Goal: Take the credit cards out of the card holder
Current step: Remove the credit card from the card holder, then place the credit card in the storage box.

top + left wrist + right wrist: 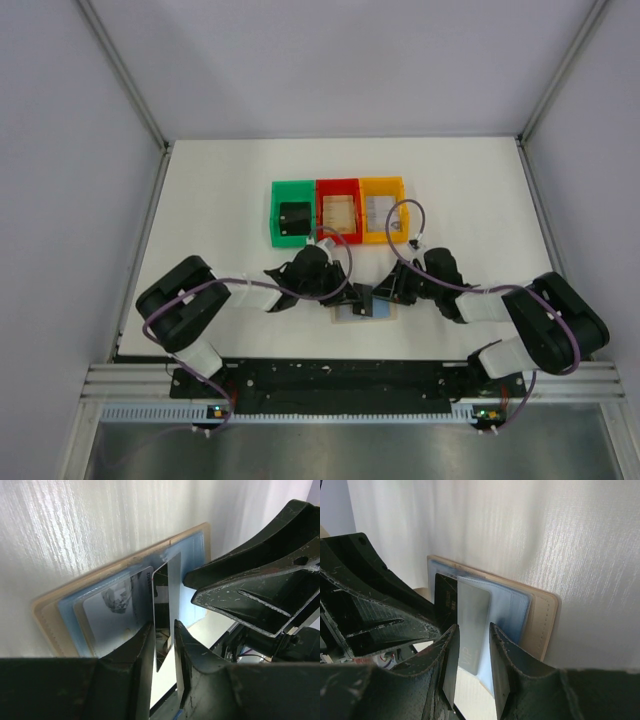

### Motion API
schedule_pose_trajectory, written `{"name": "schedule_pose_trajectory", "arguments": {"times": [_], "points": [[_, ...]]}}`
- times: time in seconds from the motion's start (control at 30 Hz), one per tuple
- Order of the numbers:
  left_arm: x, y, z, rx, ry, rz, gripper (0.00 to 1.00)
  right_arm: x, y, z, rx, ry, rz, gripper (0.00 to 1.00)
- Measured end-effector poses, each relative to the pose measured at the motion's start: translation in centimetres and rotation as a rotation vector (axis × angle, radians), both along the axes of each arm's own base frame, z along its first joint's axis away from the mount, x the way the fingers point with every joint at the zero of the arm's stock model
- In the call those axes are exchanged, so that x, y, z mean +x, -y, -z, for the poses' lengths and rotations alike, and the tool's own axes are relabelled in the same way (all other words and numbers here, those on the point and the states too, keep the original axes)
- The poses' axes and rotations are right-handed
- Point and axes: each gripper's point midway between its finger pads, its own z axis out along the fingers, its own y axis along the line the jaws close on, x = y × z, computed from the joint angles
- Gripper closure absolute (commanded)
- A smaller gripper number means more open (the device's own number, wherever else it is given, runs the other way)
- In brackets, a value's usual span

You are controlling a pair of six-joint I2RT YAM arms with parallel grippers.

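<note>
Found the left gripper (pixel 164 632) low over the card holder (pixel 47 612), fingers a little apart, with a dark card (pixel 162 600) standing on edge in the gap; could not tell whether pinched or only flanked. Met the right gripper (pixel 471 632) head-on from 3 o'clock, fingers likewise slightly parted, a grey card (pixel 474 612) showing in the gap, grip again impossible to tell. Saw the card holder lying open on the table (pixel 220 190) between the two grippers, tan outside, light blue inside, a pale card (pixel 117 610) tucked in one pocket, its grey print too blurred to read. Noted the green bin (pixel 275 215), red bin (pixel 338 183) and orange bin (pixel 382 181) in a row at 12 o'clock from the card holder, apart from it.
</note>
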Motion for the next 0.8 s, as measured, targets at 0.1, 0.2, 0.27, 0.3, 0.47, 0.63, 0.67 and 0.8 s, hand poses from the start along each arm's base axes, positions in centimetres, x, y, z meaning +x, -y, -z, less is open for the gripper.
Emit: {"name": "schedule_pose_trajectory", "arguments": {"times": [0.1, 0.2, 0.27, 0.3, 0.47, 0.63, 0.67, 0.8], "points": [[-0.1, 0.2, 0.0, -0.003, -0.004, 0.004, 1.00, 0.0, 0.0, 0.0, 0.000, 0.000, 0.000, 0.69], [-0.1, 0.4, -0.2, -0.016, -0.001, 0.003, 1.00, 0.0, 0.0, 0.0, 0.000, 0.000, 0.000, 0.69], [-0.1, 0.3, -0.3, -0.020, 0.007, 0.001, 1.00, 0.0, 0.0, 0.0, 0.000, 0.000, 0.000, 0.69], [-0.1, 0.2, -0.3, -0.019, 0.009, -0.002, 1.00, 0.0, 0.0, 0.0, 0.000, 0.000, 0.000, 0.69], [0.3, -1.8, -0.9, -0.020, 0.034, -0.030, 1.00, 0.0, 0.0, 0.0, 0.000, 0.000, 0.001, 0.68], [1.1, -3.7, -2.3, 0.001, 0.097, -0.039, 1.00, 0.0, 0.0, 0.0, 0.000, 0.001, 0.000, 0.68], [1.3, -4.1, -2.7, 0.008, 0.118, -0.034, 1.00, 0.0, 0.0, 0.0, 0.000, 0.001, 0.000, 0.68], [1.8, -5.8, -4.4, 0.043, 0.210, 0.005, 1.00, -0.1, 0.0, -0.2, -0.004, 0.015, -0.013, 0.61]]}}
